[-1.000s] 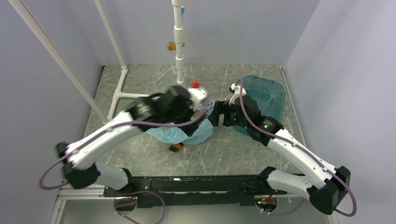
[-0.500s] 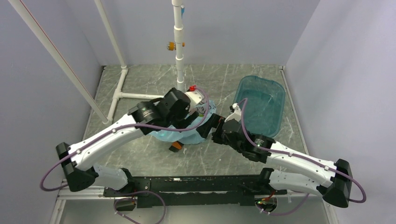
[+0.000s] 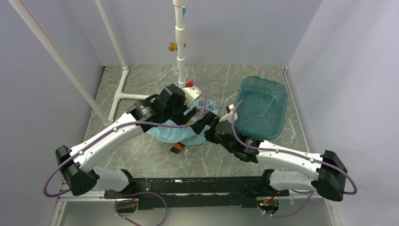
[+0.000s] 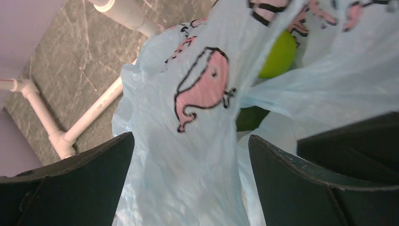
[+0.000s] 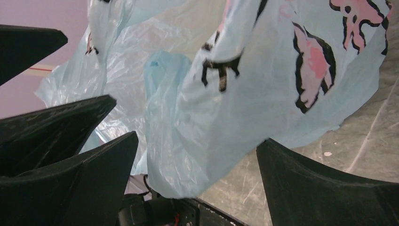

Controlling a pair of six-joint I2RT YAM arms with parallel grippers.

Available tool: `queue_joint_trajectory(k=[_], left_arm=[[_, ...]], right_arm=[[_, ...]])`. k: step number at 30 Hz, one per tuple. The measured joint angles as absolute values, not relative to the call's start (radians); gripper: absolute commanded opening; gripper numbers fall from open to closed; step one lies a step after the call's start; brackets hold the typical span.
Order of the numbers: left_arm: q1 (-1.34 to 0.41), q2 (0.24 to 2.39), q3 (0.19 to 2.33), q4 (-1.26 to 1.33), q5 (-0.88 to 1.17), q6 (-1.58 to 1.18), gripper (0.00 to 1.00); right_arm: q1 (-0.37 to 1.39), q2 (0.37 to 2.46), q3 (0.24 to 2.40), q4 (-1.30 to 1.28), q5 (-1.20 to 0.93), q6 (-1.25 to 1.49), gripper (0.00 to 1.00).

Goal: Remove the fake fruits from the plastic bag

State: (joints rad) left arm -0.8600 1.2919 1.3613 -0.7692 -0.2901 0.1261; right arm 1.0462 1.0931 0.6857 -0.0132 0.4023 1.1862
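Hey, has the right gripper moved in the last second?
Yes. The right gripper has pulled back toward the arm bases at the near table edge, away from the rigid teal plastic tub.

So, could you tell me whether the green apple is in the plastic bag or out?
Inside: the left wrist view shows the green apple tucked among folds of the plastic bag, film partly covering it.

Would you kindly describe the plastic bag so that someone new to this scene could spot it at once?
On the grey marbled table, look at the middle, just left of the teal tub. The plastic bag sits crumpled there: thin, crinkly, light blue, printed with pink sea creatures outlined in black, unlike the rigid, plain tub.
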Motion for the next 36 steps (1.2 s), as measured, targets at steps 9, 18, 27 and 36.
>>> queue_joint_trajectory(k=[9, 18, 27, 36], left_arm=[[-0.762, 1.295, 1.241, -0.691, -0.324, 0.112, 0.17], [-0.717, 1.267, 1.183, -0.639, -0.131, 0.047, 0.0], [-0.717, 1.084, 1.069, -0.541, 0.057, 0.031, 0.0], [-0.756, 1.077, 1.067, -0.479, 0.061, 0.041, 0.0]], right_arm=[[1.05, 1.08, 0.562, 0.014, 0.489, 1.22, 0.12], [1.057, 0.824, 0.387, -0.205, 0.469, 1.281, 0.0], [1.075, 1.051, 0.336, -0.18, 0.29, 1.316, 0.31], [1.181, 1.108, 0.484, -0.321, 0.345, 1.188, 0.84]])
